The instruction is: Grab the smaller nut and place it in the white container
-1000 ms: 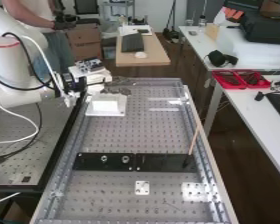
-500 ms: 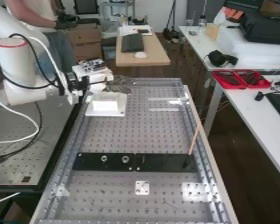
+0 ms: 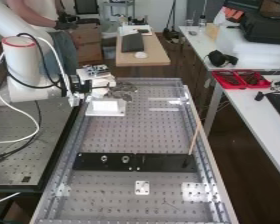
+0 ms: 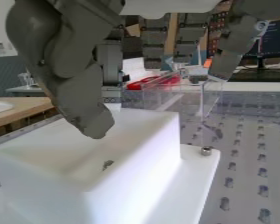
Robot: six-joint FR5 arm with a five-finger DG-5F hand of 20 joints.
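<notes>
In the high view the hand (image 3: 123, 91) is at the far left of the perforated plate, just beyond the white container (image 3: 105, 106). Seen from the wrist, the hand (image 4: 74, 82) has its thumb and fingers apart and relaxed over and beside the white container (image 4: 147, 160), with nothing held between them. A small grey metal piece (image 4: 108, 164), which looks like the smaller nut, lies inside that container. On the black bar (image 3: 91, 165) stand the larger nut (image 3: 104, 158) and the bearing (image 3: 125, 159).
A thin stick (image 3: 194, 137) rises from the bar's right part. A small white plate (image 3: 142, 188) lies nearer the front. Red trays (image 3: 240, 79) sit on the side table. A clear box (image 4: 154, 95) stands past the container, and a bolt (image 4: 206, 151) sits on the container's base.
The arm's red-ringed joint has swung to the right in the high view. The hand has shifted slightly right beyond the container, and its fingers look more spread. The parts on the bar have not moved.
</notes>
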